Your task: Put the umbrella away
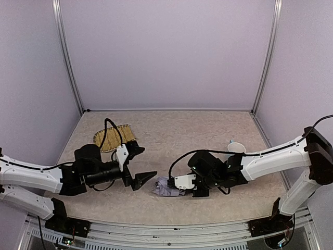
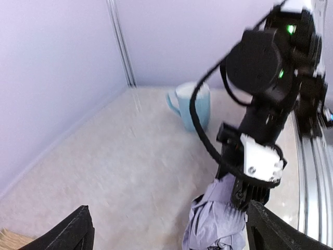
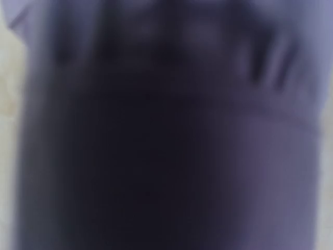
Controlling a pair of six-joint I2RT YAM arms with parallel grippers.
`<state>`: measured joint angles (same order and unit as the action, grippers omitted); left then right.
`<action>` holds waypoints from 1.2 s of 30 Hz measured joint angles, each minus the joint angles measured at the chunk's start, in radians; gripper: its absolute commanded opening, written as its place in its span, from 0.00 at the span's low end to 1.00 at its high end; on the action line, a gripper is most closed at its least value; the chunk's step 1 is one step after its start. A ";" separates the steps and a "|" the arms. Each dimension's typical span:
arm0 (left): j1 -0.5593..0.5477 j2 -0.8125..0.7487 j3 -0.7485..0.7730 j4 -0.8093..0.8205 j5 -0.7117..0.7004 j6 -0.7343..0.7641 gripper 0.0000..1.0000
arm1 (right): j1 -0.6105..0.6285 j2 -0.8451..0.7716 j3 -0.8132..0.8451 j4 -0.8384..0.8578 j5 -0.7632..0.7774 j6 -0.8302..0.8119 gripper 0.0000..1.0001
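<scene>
umbrella (image 1: 164, 188) lies bundled on the table, lower centre of the top view. right gripper (image 1: 178, 186) looks clamped on its right end, and fabric fills that wrist cam. Likely picking it up. left gripper (image 1: 148, 162) sits just left of it, jaws wide apart and empty, probably lining up a second grip. cup (image 1: 237, 147) is well apart, right.

The umbrella (image 1: 167, 186) at the right gripper's (image 1: 182, 186) tip is thin, crinkly lilac cloth with a faint sheen. The left gripper's (image 1: 142, 164) fingers (image 2: 70, 232) look like matt black plastic. Just beyond the left gripper lies a tray (image 1: 112, 136) of rough woven straw. Behind the right gripper stands a smooth, slightly glossy cup (image 2: 191, 107). The table (image 1: 182, 135) under both is matt and finely speckled, like stone.
</scene>
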<state>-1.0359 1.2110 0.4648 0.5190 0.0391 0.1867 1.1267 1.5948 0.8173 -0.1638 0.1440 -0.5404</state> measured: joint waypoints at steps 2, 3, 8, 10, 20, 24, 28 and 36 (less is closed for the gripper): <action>0.001 -0.117 -0.035 0.089 -0.015 0.000 0.99 | -0.024 -0.040 0.039 -0.052 -0.037 0.000 0.00; 0.003 -0.168 -0.053 0.129 -0.017 0.000 0.99 | -0.042 -0.061 0.070 -0.079 -0.066 0.001 0.00; 0.008 -0.282 -0.069 0.205 -0.017 -0.005 0.80 | -0.138 -0.166 0.270 -0.163 -0.234 0.007 0.00; 0.008 -0.284 -0.069 0.206 -0.016 -0.007 0.71 | -0.167 -0.201 0.356 -0.184 -0.289 0.006 0.00; -0.056 -0.095 -0.077 0.390 0.053 -0.033 0.55 | -0.174 -0.212 0.613 -0.251 -0.379 -0.011 0.00; -0.059 0.026 -0.035 0.461 0.049 -0.030 0.59 | -0.174 -0.186 0.649 -0.267 -0.385 -0.016 0.00; -0.063 0.173 0.018 0.579 0.053 -0.031 0.67 | -0.174 -0.170 0.654 -0.277 -0.388 -0.016 0.00; -0.091 0.294 0.105 0.692 0.126 -0.031 0.56 | -0.174 -0.159 0.657 -0.298 -0.385 -0.016 0.00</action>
<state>-1.1271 1.5055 0.5694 1.2106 0.1654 0.1555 0.9531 1.4361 1.4742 -0.4618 -0.2409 -0.5564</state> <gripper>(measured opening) 0.611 0.246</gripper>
